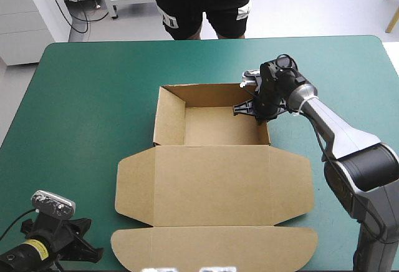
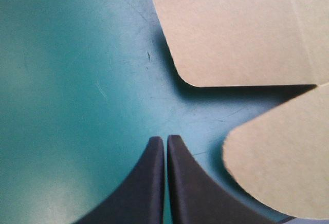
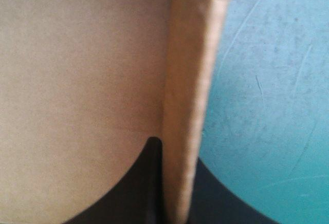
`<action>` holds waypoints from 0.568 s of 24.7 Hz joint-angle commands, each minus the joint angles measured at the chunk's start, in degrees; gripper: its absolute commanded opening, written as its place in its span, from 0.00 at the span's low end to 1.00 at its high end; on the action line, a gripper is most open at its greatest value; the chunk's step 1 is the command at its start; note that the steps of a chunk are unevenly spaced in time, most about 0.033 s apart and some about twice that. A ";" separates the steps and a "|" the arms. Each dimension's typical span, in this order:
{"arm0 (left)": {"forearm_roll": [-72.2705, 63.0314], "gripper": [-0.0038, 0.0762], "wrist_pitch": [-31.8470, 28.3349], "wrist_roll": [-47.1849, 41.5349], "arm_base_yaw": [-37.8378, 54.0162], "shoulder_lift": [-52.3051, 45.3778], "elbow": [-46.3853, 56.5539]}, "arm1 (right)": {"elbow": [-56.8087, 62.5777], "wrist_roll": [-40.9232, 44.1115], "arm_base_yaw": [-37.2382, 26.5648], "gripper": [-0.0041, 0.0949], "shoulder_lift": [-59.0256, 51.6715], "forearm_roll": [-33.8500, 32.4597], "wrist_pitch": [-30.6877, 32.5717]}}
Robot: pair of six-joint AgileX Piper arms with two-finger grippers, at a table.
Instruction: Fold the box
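We see bright, even light from above. The box [image 1: 212,184] casts thin, soft shadows on the cover [image 1: 87,103], darkest under its flaps [image 2: 247,29].

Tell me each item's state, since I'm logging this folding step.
Brown cardboard box: open tray, walls raised, lid and flaps lying flat.
Left black-finned end effector: shut, empty, over the teal-green cover beside the lid's flaps.
Right black-finned end effector: shut on the box's right wall.
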 commanded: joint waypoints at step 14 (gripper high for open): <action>-0.79 0.04 -2.35 -0.48 -0.20 0.20 -1.34 | -7.89 -9.58 -38.04 0.02 -8.64 -4.23 -0.18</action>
